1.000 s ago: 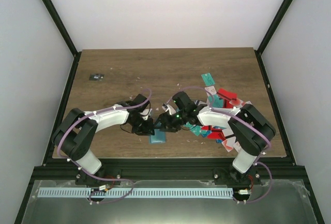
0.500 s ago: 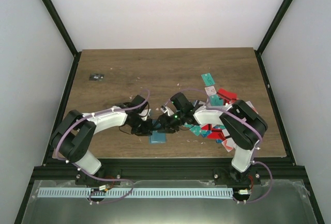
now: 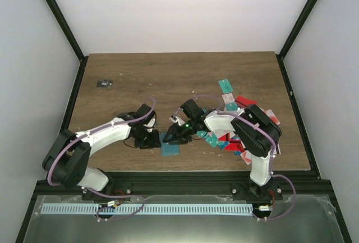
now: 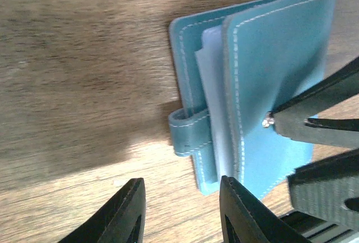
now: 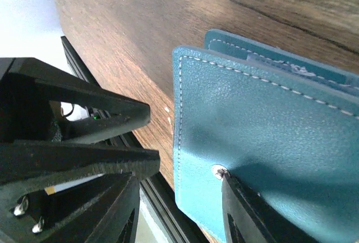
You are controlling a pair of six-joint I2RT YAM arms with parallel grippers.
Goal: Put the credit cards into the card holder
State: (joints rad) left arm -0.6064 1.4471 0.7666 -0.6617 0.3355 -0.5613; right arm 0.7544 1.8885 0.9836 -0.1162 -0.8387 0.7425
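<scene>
Card holder flat near table front edge, credit cards piled to its right; L gripper part-open, empty by strap, R gripper part-open, one tip on cover, gripping nothing: tip could slip, holder skids.

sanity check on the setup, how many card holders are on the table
1: the card holder lies at the near edge of the table, about midway across. The credit cards piled to its right could hide another.

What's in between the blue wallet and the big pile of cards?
The right arm. In the top view it reaches across from the cards to the wallet.
</scene>
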